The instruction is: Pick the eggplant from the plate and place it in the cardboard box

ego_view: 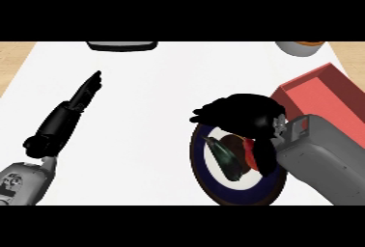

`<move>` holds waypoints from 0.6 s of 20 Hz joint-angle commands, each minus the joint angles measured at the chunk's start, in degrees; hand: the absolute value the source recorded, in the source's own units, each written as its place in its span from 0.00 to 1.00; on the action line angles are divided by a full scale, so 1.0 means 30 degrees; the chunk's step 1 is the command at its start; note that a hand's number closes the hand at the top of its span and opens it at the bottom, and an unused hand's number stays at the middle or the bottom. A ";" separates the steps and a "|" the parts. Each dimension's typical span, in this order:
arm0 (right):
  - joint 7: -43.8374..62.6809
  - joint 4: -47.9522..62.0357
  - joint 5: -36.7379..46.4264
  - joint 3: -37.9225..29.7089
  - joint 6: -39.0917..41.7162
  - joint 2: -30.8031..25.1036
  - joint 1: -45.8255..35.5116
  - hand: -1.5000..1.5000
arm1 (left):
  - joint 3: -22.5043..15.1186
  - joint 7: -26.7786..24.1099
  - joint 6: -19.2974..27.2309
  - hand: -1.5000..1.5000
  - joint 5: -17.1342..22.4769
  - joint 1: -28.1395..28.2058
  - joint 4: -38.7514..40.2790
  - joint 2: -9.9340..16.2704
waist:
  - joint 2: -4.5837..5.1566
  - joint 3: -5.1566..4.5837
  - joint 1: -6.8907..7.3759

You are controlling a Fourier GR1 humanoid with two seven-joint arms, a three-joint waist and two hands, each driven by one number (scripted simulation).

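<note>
Right hand [239, 115]: you see its black fingers curled over the plate's far rim, above the eggplant; contact unclear.
Left hand [87, 89]: fingers straight, pressed together, far left.
Eggplant [227, 161]: dark, glossy, elongated, on the plate.
Plate [214, 185]: round, dark-rimmed, white-centred.
Box [324, 94]: red, open, right.

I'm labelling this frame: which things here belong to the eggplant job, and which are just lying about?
Job: eggplant, plate, red box, right hand over the plate.

Lying about: dark object at the top edge, grey cup top right, open left hand resting.
</note>
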 commanded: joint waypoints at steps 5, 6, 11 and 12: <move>0.3263 -0.0446 0.1373 0.0102 0.1520 0.3266 0.1435 0.00 | 0.0824 0.1604 -0.0783 0.50 -0.0405 -0.0216 -0.1085 -0.0523 | 0.0044 0.0014 0.0106; 0.2924 -0.1594 0.1108 -0.0609 0.2505 0.1830 0.2221 0.00 | 0.0376 0.1206 -0.0448 0.50 -0.1209 -0.0280 -0.0743 -0.1155 | 0.0039 0.0015 -0.0009; 0.2969 -0.2127 0.4057 0.0204 0.1383 0.2506 0.3158 0.00 | 0.1195 0.0689 -0.1215 0.50 -0.1187 0.0648 -0.0880 -0.1285 | 0.0057 0.0017 0.0082; 0.2319 -0.1418 0.4664 0.0075 0.1186 0.2984 0.2814 0.00 | 0.1590 0.0179 -0.1667 0.50 -0.1242 0.0224 -0.0154 -0.1304 | 0.0080 0.0015 0.0095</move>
